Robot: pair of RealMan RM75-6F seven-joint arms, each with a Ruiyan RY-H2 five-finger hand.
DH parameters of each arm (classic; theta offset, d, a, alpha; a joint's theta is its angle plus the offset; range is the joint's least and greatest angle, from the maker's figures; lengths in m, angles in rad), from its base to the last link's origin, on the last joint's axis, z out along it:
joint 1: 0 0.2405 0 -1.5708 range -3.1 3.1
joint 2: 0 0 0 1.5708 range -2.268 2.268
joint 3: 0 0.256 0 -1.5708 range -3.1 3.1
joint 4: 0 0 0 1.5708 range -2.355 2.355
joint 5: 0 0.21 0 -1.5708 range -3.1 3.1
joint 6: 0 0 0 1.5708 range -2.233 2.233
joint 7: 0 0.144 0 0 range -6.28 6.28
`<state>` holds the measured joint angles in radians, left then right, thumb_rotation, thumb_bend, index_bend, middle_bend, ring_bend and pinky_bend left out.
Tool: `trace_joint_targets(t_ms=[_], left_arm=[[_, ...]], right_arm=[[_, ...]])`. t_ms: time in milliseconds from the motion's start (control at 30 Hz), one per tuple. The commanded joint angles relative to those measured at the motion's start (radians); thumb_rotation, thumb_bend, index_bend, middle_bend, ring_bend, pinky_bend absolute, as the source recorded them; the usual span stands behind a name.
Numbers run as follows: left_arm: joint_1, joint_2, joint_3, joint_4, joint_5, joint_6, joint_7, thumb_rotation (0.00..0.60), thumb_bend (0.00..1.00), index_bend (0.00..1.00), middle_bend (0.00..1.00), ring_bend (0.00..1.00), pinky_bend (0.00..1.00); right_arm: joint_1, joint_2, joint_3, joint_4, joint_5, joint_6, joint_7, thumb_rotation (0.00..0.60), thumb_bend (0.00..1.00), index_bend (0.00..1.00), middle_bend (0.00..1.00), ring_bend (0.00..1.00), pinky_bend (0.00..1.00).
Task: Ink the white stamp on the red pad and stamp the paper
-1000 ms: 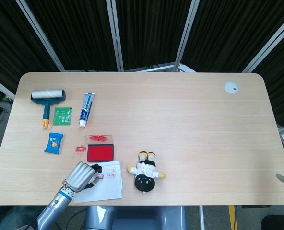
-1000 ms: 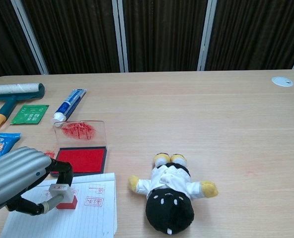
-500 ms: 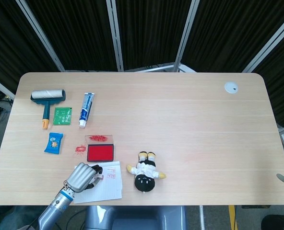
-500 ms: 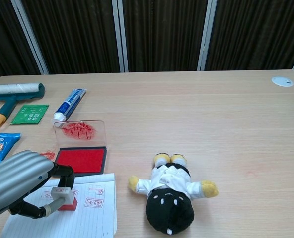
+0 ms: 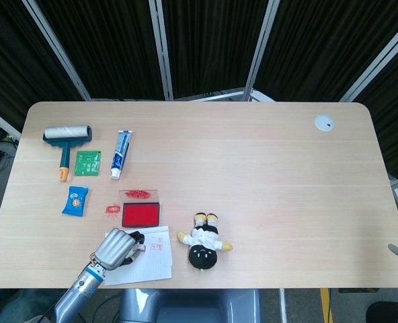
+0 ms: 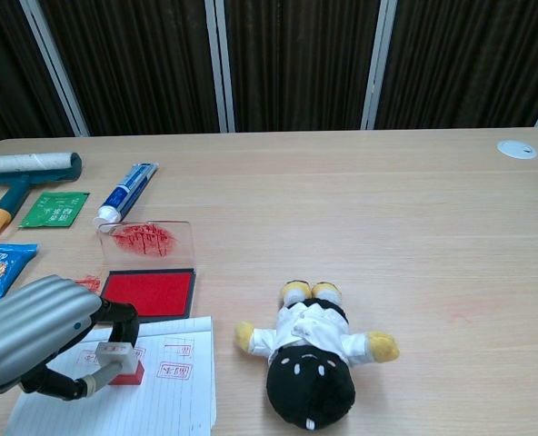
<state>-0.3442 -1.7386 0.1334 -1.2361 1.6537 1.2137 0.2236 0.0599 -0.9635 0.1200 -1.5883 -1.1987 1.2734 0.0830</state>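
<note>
On the paper [image 6: 151,400] at the worktop's near edge, the white stamp [image 6: 121,361] is pressed by the left hand [image 6: 42,331], fingers closed around it; red imprints already show, so stamping appears nearly done.

Both views are bright and evenly lit from above, so the pale table [image 5: 253,168] reads clearly and things on it cast only small, soft shadows close under them. The dark curtains [image 6: 296,64] behind stay nearly black with little detail. No strong glare shows on the wood. The head view is sharp throughout; in the chest view the near left hand [image 6: 33,331] is slightly soft.
</note>
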Motion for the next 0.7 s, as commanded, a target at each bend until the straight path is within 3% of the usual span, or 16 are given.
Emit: trace_joint_targets(t_ms=[33,700], left_arm=[[0.001,-0.001,0.0,0.002,0.0,-0.001,0.001,0.6,0.44,0.57,0.55,0.81,0.85],[0.0,0.003,-0.006,-0.001,0.005,0.006,-0.009,0.6,0.44,0.57,0.55,0.81,0.85]], right_arm=[[0.0,0.0,0.0,0.0,0.0,0.0,0.0,0.6,0.0,0.0,0.0,0.0,0.0],[0.001,0.001,0.0,0.002,0.003,-0.004,0.001,0.6,0.0,0.0,0.0,0.0,0.0]])
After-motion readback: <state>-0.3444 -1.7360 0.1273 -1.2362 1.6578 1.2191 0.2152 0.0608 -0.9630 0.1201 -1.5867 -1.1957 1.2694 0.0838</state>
